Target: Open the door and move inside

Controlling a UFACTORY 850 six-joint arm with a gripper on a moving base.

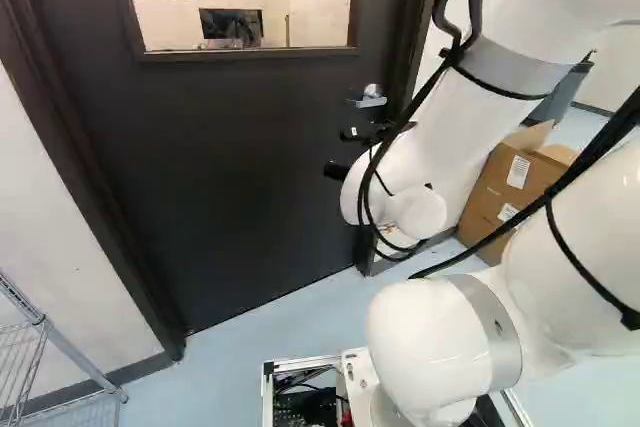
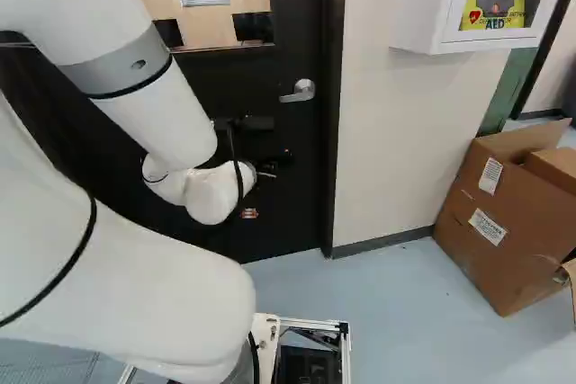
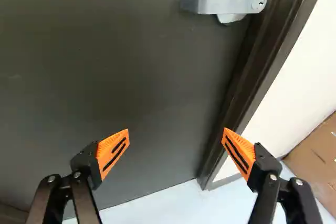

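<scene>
Holds the gripper (image 3: 176,132) wide and empty, lower than the lever handle (image 3: 226,4) near the latch-side edge of the shut door (image 3: 105,77), probably to leave room for straddling and turning that handle.

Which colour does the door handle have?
The door handle is silver-grey, seen best in the wrist view.

dark door (image 3: 121,77) shut, silver handle (image 3: 226,4) level

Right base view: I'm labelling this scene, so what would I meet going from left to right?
White robot arm → silver door handle → dark door frame → cardboard box.
</scene>
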